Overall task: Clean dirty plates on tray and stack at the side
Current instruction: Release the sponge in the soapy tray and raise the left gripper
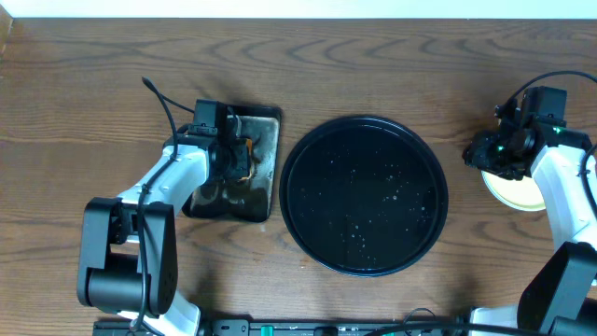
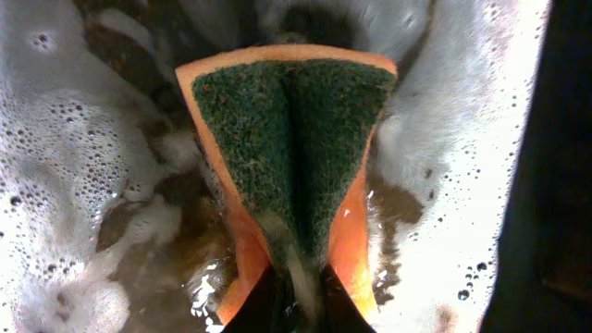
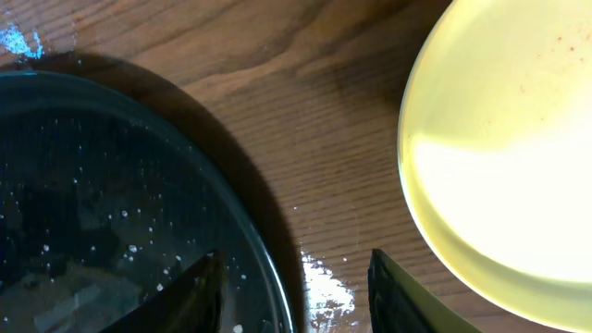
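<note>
**Tray empty, plate off to the side, left arm in the wash pan**

- Table [image 1: 373, 56]: dark wood grain. A wet patch [image 3: 324, 291] shows in the right wrist view, between tray rim and plate.
- Tray [image 1: 364, 187]: round, glossy black, right of centre and a little low in the overhead view. Nothing on it but water droplets. Right wrist view catches its rim and wet floor [image 3: 102, 185] at 9 o'clock.
- Pan [image 1: 264, 177]: black, rectangular, at 9 o'clock from the tray, just beside it and not touching. Holds brownish water and white foam [image 2: 55, 139].
- Plate [image 1: 515, 191]: pale yellow, on the table at 3 o'clock from the tray, apart from it and partly under the right arm. Close up [image 3: 499, 157] it looks mostly clean, with a few faint reddish specks near the 1 o'clock edge. Only this plate shows; can't tell whether others sit beneath it.
- Sponge [image 2: 291, 157]: green scouring face, orange body, folded along its middle into a V, over the foamy water in the pan.
- Left gripper [image 2: 296, 310]: over the pan, clenched on the sponge's lower end, fingers pinching the fold.
- Right gripper [image 3: 296, 254]: released, jaws spread with only the tray's rim and wet table between them. It sits between tray and plate; overhead [image 1: 494, 154] puts it at the plate's 10 o'clock edge.
</note>
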